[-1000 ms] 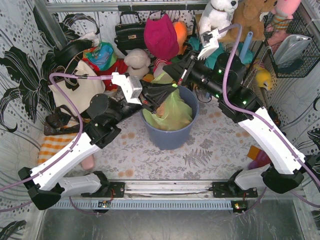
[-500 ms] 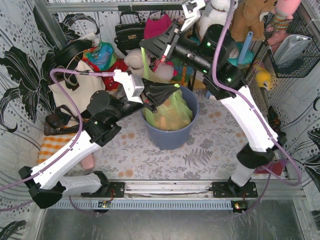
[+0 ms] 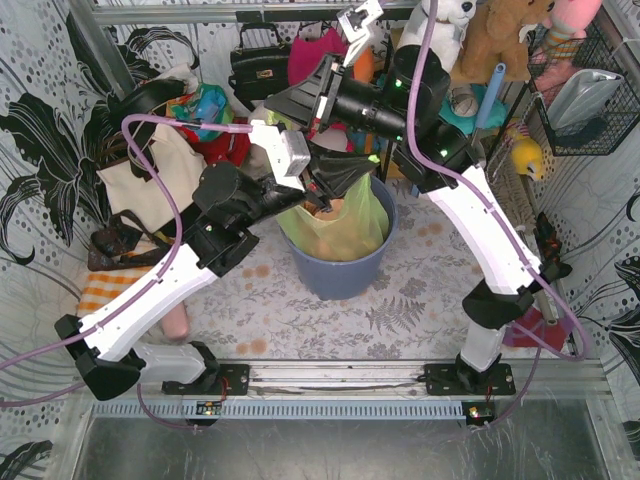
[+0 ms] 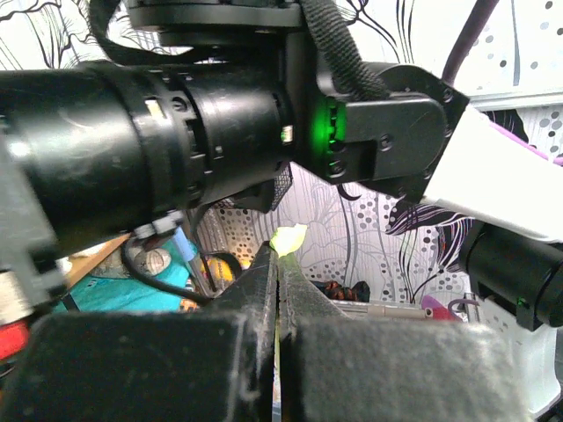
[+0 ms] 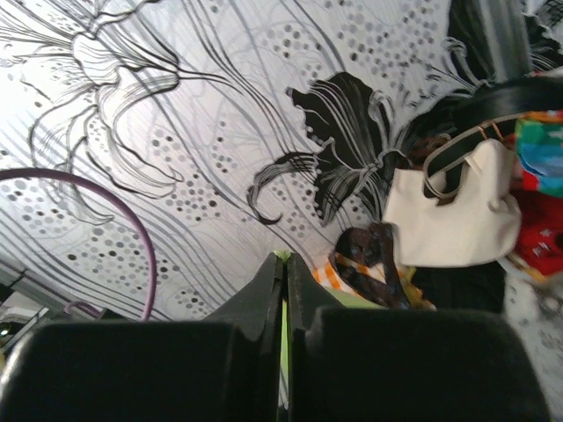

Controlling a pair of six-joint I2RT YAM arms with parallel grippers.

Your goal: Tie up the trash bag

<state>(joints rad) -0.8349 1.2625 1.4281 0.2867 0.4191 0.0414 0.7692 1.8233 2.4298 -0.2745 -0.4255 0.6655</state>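
Seen from above, the trash bag sits in the blue-grey bin on the desk, its gathered top at the left gripper. The wrist views show the grips: the left gripper and the right gripper are each pressed together on a green sliver of the bag.

No lettering, number, brand or sign can be read in any of the views. The small gold-coloured plate on the front of the black glossy handbag, at about eleven o'clock from the round blue-grey plastic bin, is too small to make out.
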